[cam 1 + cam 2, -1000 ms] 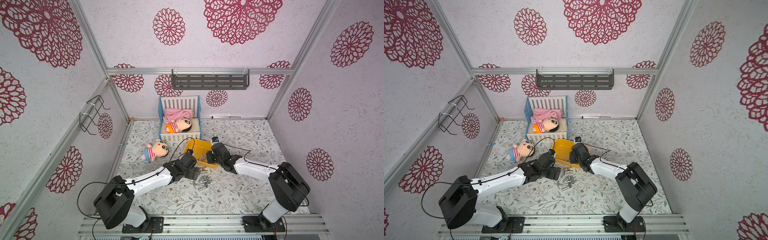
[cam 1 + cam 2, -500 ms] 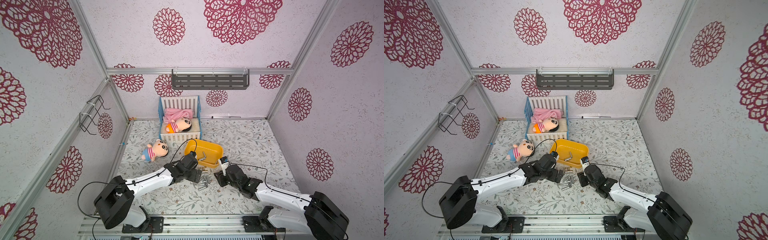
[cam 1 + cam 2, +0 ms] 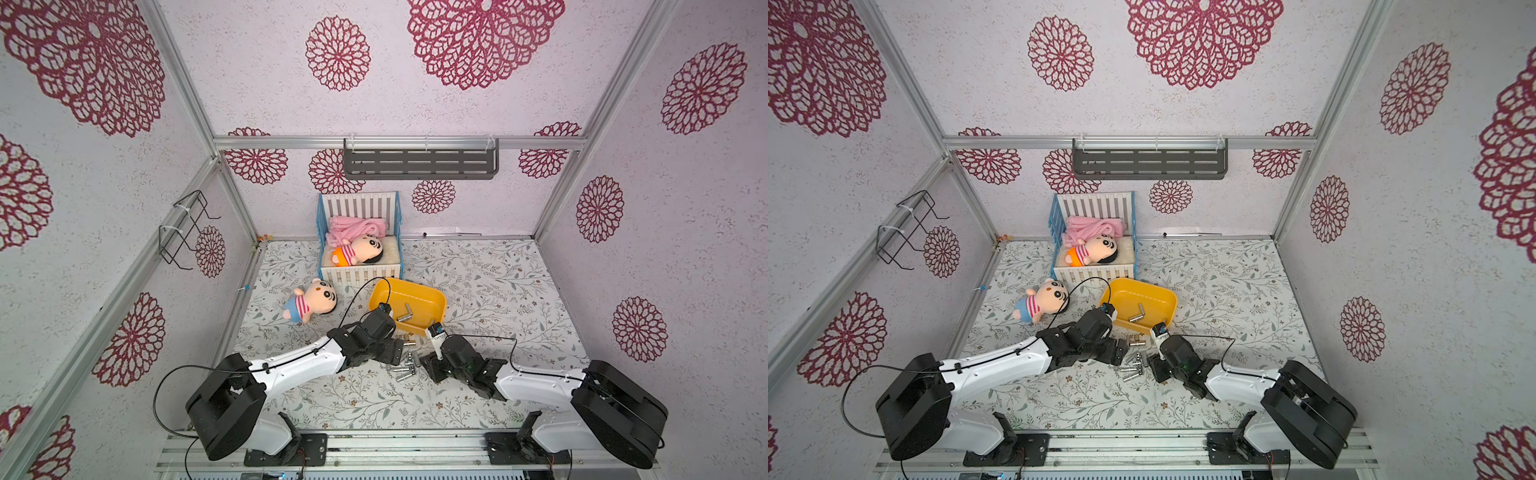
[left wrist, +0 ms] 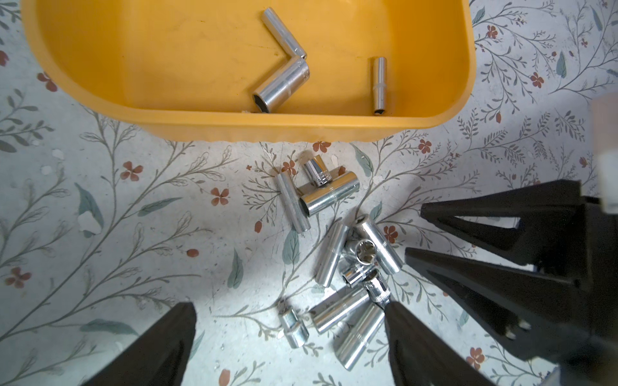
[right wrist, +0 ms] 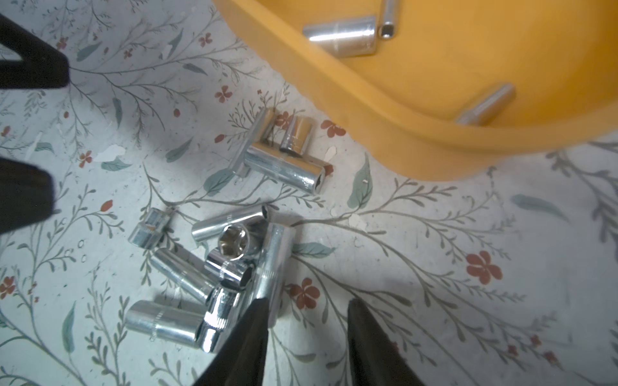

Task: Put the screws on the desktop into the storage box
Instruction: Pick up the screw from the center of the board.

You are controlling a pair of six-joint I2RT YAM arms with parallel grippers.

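Floral desktop (image 4: 133, 234), both arms in: left gripper (image 4: 289, 307) spread wide, straddling the loose screws (image 4: 337, 254) for a pick. Right gripper (image 5: 307, 302) parted, seemingly empty, pile beside one finger. Storage box (image 4: 100, 83), beyond the fingertips, holds three.

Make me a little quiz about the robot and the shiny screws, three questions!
1. How many screws lie in the yellow storage box?
2. Where are most screws? A) on the desktop; B) in the box; C) in the toy crib.
3. True or false: the left tool grips a screw.
Key: 1) three; 2) A; 3) false.
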